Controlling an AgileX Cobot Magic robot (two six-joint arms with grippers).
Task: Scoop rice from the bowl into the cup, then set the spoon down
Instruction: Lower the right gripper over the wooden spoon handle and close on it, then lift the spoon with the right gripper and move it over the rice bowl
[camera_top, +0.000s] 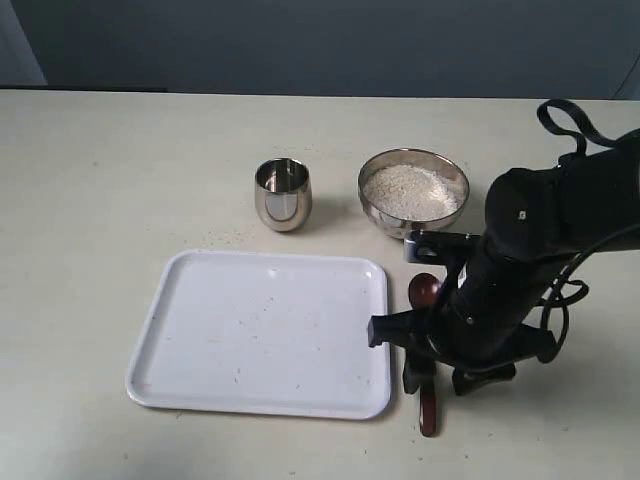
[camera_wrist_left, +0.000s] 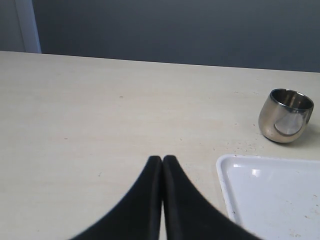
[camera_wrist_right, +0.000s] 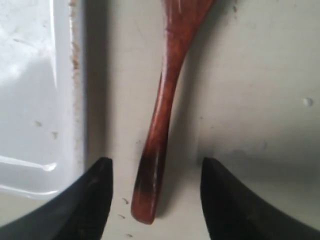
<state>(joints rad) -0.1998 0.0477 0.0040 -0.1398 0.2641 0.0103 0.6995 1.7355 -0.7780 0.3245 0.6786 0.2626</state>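
Observation:
The wooden spoon (camera_top: 426, 292) lies flat on the table just right of the white tray, its handle (camera_wrist_right: 167, 100) pointing to the front edge. My right gripper (camera_wrist_right: 156, 164) hangs open right over the handle's end, one finger on each side, neither touching the wood; in the exterior view the right gripper (camera_top: 440, 379) covers the handle's middle. The steel bowl (camera_top: 455, 182) holding the rice (camera_top: 410, 190) stands behind that arm. The steel cup (camera_top: 283, 195) stands upright left of the bowl; the cup (camera_wrist_left: 286, 116) also shows in the left wrist view. My left gripper (camera_wrist_left: 162, 160) is shut on nothing, high over bare table.
A white tray (camera_top: 262, 332) lies in front of the cup, its right rim (camera_wrist_right: 75, 90) close beside the spoon; the tray's corner (camera_wrist_left: 235, 170) lies right of the left gripper's fingers. Stray grains speckle the tray and the table near the cup.

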